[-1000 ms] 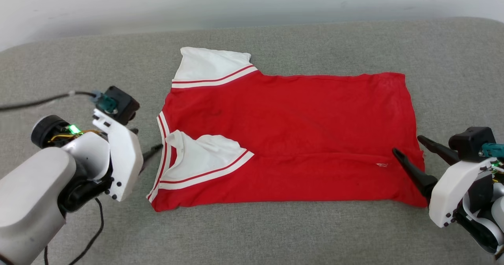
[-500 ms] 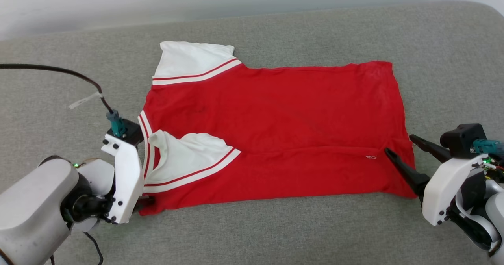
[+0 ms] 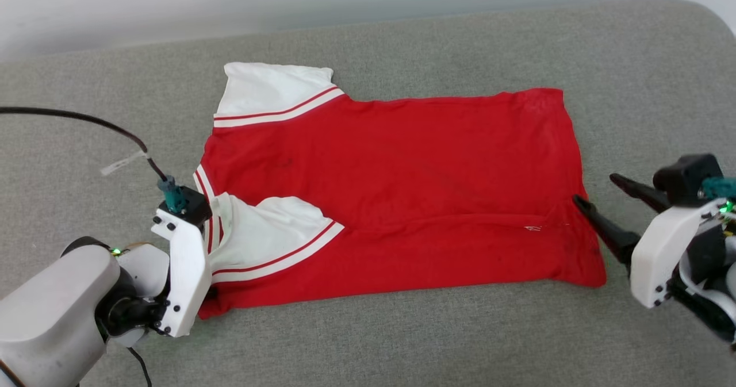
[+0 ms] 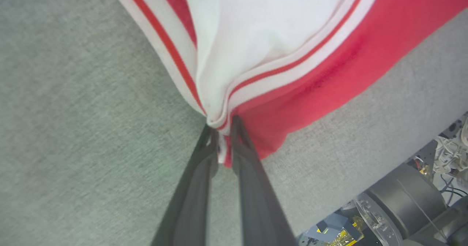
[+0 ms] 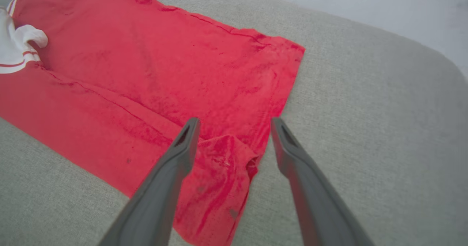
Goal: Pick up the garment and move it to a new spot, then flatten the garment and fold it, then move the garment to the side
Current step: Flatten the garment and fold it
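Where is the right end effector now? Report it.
Head view, lower right: the right end effector hovers open at the shirt's right hem edge, over the grey cushion.

The red, white-sleeved garment lies folded lengthwise, spread flat.

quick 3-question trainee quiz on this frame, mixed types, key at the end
1. True or false: the right gripper is shut on the red jersey T-shirt.
2. The left gripper pinches: A) the hem corner, B) the bunched edge by the near sleeve, C) nothing.
3. Which white sleeve lies folded onto the red body, near or far?
Key: 1 false, it is open; 2 B; 3 near.
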`<state>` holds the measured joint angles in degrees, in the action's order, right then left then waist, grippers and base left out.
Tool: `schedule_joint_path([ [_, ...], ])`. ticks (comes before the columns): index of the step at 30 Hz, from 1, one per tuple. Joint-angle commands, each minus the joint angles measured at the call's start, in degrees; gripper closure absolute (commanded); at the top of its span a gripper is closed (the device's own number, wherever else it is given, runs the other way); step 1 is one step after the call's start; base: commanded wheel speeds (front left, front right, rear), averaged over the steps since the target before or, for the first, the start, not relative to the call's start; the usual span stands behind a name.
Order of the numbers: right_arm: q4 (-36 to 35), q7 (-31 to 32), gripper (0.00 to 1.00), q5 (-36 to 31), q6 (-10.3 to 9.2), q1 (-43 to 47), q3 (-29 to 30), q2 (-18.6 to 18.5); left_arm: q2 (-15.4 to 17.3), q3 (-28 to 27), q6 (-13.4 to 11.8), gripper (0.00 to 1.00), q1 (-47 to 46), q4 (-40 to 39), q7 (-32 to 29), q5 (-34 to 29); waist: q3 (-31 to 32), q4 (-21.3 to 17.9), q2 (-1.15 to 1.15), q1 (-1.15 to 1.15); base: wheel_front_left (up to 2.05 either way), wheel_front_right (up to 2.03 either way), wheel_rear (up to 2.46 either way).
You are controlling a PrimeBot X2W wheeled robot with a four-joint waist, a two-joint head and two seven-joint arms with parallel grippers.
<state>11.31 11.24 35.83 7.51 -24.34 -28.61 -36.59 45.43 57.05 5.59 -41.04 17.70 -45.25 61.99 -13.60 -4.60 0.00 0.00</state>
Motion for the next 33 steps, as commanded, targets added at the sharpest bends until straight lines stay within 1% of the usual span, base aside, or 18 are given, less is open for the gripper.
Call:
schedule_joint_path([
  [1, -0.47, 0.89, 0.00, 0.15, -0.04, -0.91, -0.58, -0.90, -0.26, 0.58, 0.34, 1.00, 1.23, -0.04, 0.39, -0.35, 0.57, -0.10, 0.00, 0.00, 0.00, 0.00, 0.00],
  [6, -3.01, 9.54, 0.00, 2.52, -0.04, -4.87, -3.99, -6.90, 1.99, 0.70, 0.92, 1.00, 0.10, -3.32, 2.16, -2.05, 1.90, 0.20, 0.00, 0.00, 0.00, 0.00, 0.00],
  [10, -4.69, 20.28, 0.00, 7.22, -0.04, -7.44, -8.10, -11.45, 3.02, 0.88, 1.16, 1.00, -0.07, -6.06, 2.61, -2.61, 2.34, 0.65, 0.00, 0.00, 0.00, 0.00, 0.00],
  [12, -4.95, 24.96, 0.00, 9.49, -0.04, -9.15, -9.39, -12.92, 3.20, 0.76, 1.10, 1.00, -0.17, -7.15, 2.91, -2.73, 2.24, 0.94, 0.00, 0.00, 0.00, 0.00, 0.00],
  [15, -4.20, 32.15, 0.00, 12.56, -0.04, -10.38, -12.03, -13.73, 3.20, 0.60, 0.58, 1.00, -0.60, -8.46, 3.21, -3.18, 1.76, 1.41, 0.00, 0.00, 0.00, 0.00, 0.00],
  [19, -1.55, 37.34, 0.00, 16.36, -0.04, -12.00, -12.81, -11.86, 2.92, 0.57, 0.01, 1.00, -1.15, -9.80, 3.37, -3.92, 0.54, 2.10, 0.00, 0.00, 0.00, 0.00, 0.00],
  [22, 1.52, 38.48, 0.00, 16.92, -0.04, -12.68, -13.23, -10.27, 2.71, 0.60, -0.07, 1.00, -1.84, -10.58, 3.35, -4.47, -0.54, 2.66, 0.00, 0.00, 0.00, 0.00, 0.00],
  [28, 9.92, 36.43, 0.00, 17.20, -0.03, -11.14, -13.66, -5.01, 2.66, 0.41, -0.29, 1.00, -2.59, -11.15, 3.72, -5.10, -2.26, 3.50, 0.00, 0.00, 0.00, 0.00, 0.00],
  [31, 12.72, 35.25, 0.00, 17.40, -0.02, -8.97, -15.66, -2.24, 2.59, 0.58, -0.36, 1.00, -2.34, -11.06, 3.97, -5.27, -2.71, 3.80, 0.00, 0.00, 0.00, 0.00, 0.00],
  [33, 13.66, 35.10, 0.00, 17.63, 0.05, -7.53, -17.57, -1.05, 2.59, 0.73, -0.32, 1.00, -2.15, -10.97, 4.09, -5.32, -2.88, 3.90, 0.00, 0.00, 0.00, 0.00, 0.00],
])
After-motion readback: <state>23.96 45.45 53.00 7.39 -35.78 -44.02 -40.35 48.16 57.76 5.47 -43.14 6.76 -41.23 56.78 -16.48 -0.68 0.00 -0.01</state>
